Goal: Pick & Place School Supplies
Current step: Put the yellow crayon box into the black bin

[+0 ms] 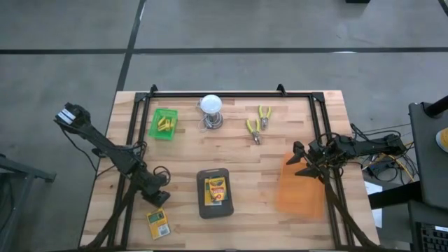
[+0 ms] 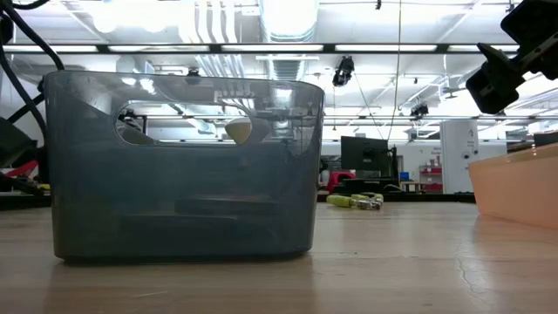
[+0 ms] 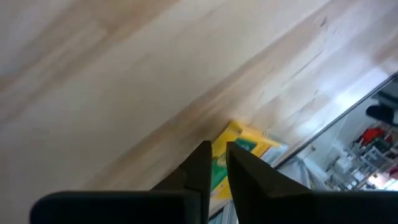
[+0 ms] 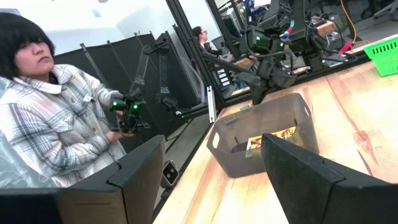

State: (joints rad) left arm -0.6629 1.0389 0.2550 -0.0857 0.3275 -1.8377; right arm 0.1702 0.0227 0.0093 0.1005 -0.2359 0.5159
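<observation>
Grey bin (image 1: 213,194), front centre of desk (image 1: 231,150): holds two crayon boxes (image 1: 215,190), one lying on the other. Green basket (image 1: 164,123), back left: several short yellow pieces (image 1: 165,124). Orange bin (image 1: 301,187), right side: contents not visible. Third crayon box (image 1: 159,223), loose near front-left edge. Left tool (image 1: 157,198) just above it, fingers nearly closed, holding nothing. Right tool (image 1: 299,161) over orange bin, fingers wide apart, empty.

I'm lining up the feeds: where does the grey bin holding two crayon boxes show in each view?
High: grey bin, bottom centre.
Low: left foreground, translucent.
Left wrist: not in it.
Right wrist: centre, between this gripper's open fingers, crayon boxes inside.
Shared landmark: orange bin.
</observation>
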